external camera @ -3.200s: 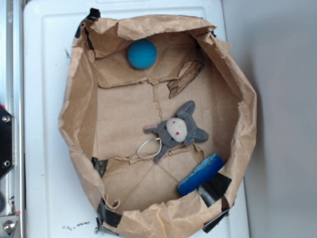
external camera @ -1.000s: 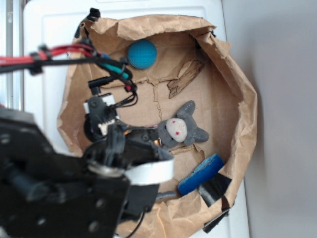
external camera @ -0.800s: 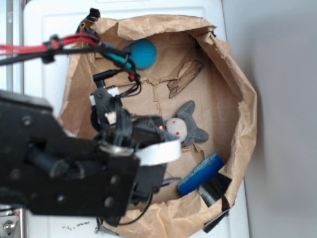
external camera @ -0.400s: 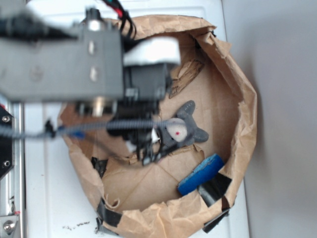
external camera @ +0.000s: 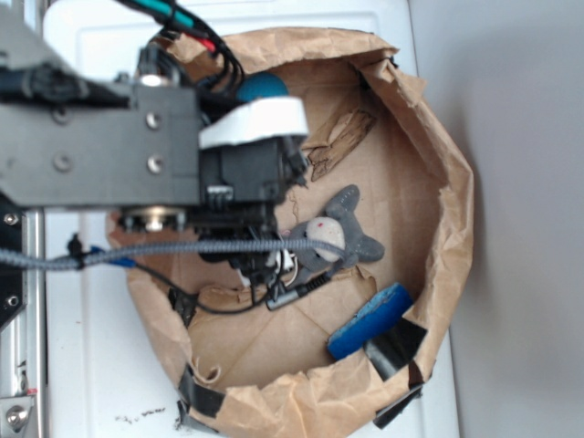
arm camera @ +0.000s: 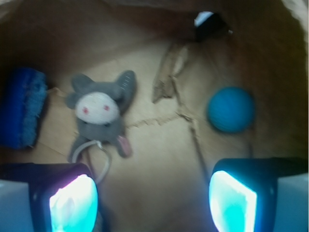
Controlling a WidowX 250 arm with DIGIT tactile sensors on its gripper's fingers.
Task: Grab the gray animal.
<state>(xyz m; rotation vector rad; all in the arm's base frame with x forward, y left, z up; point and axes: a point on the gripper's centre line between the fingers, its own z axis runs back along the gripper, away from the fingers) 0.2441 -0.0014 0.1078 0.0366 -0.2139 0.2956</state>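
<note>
inside the paper bag (external camera: pixel 429 182) the gray animal (arm camera: pixel 99 113) lies flat on the floor, ahead and left of the spread, empty gripper (arm camera: pixel 152 198), string end almost under the left finger (arm camera: pixel 72 203), so shift left.

The black-and-grey WidowX arm (external camera: pixel 100 155) reaches in from the left edge of the exterior view, its boxy wrist housing with a white band (external camera: pixel 251 121) pointing down into the shot. Red, green and black cables arch over its top, and a grey braided cable crosses below it. In the wrist view, the gripper (arm camera: pixel 152 198) has its jaws spread wide, with the two glowing cyan finger pads (arm camera: pixel 72 203) at the bottom corners, gripping nothing.
</note>
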